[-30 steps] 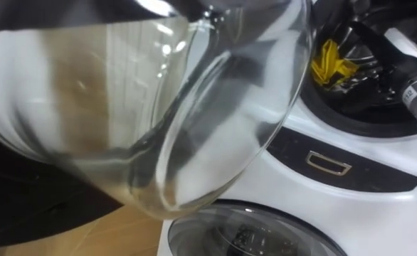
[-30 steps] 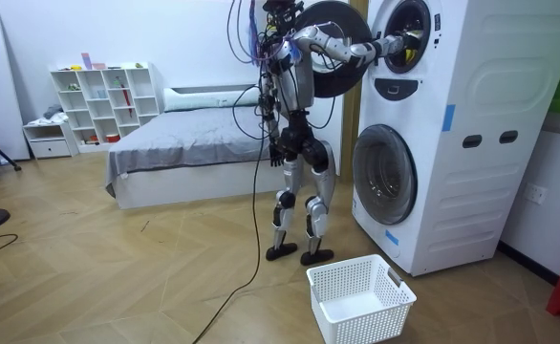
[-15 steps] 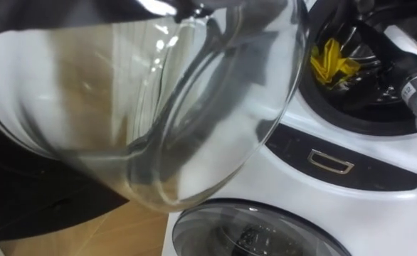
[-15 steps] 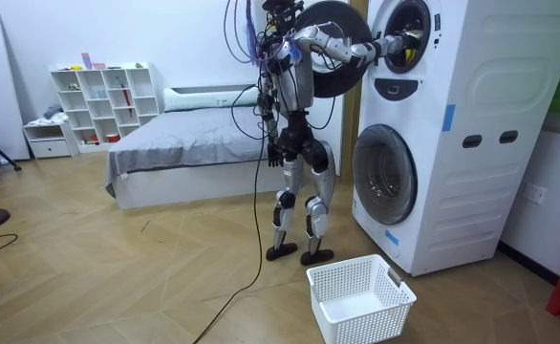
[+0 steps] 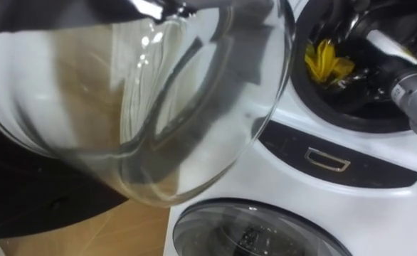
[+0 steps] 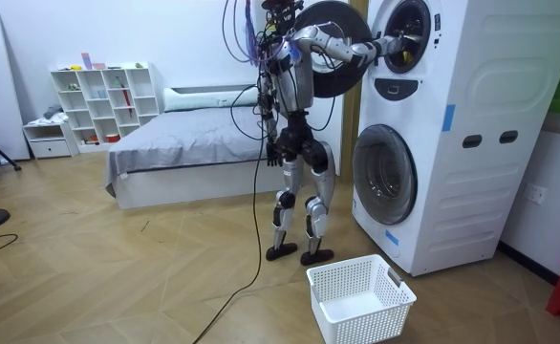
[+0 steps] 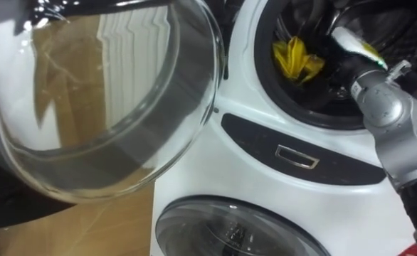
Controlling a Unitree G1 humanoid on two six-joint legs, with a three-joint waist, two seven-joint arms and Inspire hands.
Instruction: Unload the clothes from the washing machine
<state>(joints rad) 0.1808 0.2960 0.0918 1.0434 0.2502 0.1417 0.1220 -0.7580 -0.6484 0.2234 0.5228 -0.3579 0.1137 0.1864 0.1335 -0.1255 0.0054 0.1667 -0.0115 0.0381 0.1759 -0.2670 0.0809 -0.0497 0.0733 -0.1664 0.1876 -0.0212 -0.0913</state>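
**Reaching into the upper drum [image 5: 358,99] beside a yellow cloth [image 7: 294,57]**

Nearest the head camera is the open glass door [image 5: 159,107], a clear rounded bowl with a dark rim that takes up the left and centre of both eye views. Wooden floor shows through it. Below it, at the bottom edge, is the curved top of the lower door [image 5: 258,231]. Above that a dark control strip [image 5: 379,171] crosses the white front, carrying a small metal-edged drawer handle [image 5: 327,159].

The right arm rises from the lower right of the frame and passes over the drum's dark rim. The right hand [image 7: 351,43] is inside the opening at the upper right. Whether it is spread or closed cannot be told, since its far end is lost in the dark of the drum.

The yellow cloth is a small, bright, crumpled bundle with folds fanning up and outward. It lies against the dark interior, near the left side of the opening. It is just to the left of the right hand and a little lower in the picture. Whether the two touch cannot be told.

In the room view a white basket [image 6: 361,298] sits on the floor at the lower centre. The robot stands upright behind it, facing the stacked washing machines [image 6: 433,134] on the right. The left hand [image 6: 274,153] hangs low by the hip, too small to read. A bed [image 6: 194,143] and a white shelf [image 6: 103,100] stand farther back on the left.
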